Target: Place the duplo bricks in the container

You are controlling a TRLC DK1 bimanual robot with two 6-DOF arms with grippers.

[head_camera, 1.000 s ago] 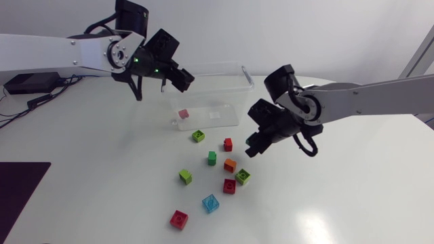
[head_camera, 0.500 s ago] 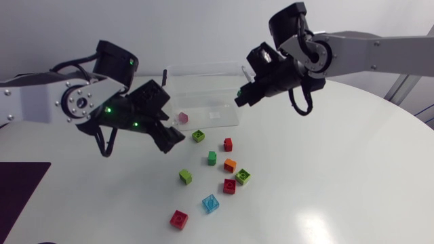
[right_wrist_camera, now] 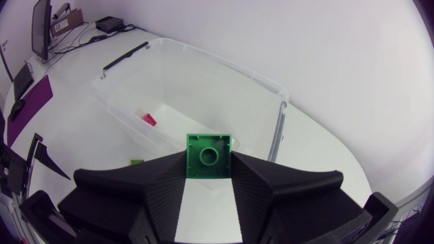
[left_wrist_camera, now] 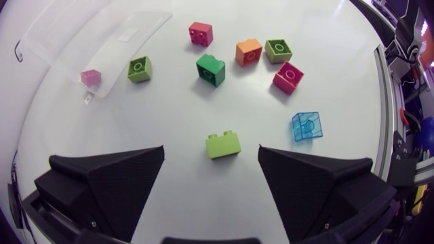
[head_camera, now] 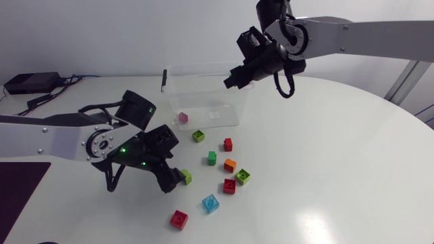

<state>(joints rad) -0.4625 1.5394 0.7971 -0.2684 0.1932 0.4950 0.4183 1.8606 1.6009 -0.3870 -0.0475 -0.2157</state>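
A clear plastic container (head_camera: 239, 102) stands at the back of the table with a pink brick (head_camera: 182, 116) inside. My right gripper (head_camera: 230, 80) hangs above the container's right end, shut on a green brick (right_wrist_camera: 208, 153); below it lie the open tub (right_wrist_camera: 129, 102) and the pink brick (right_wrist_camera: 148, 119). My left gripper (head_camera: 173, 161) is low over the table at the front left, open. A lime brick (left_wrist_camera: 223, 144) lies on the table between and just ahead of its fingertips, untouched by either.
Several loose bricks lie in front of the container: lime (head_camera: 198, 135), red (head_camera: 228, 144), dark green (head_camera: 212, 157), orange (head_camera: 230, 165), olive (head_camera: 242, 177), red (head_camera: 229, 186), clear blue (head_camera: 210, 202) and red (head_camera: 179, 218). A dark mat (head_camera: 17, 190) lies at the left edge.
My left arm swung from above the container down to the lime brick, its gripper open. My right arm carried the green brick from the table up over the container.
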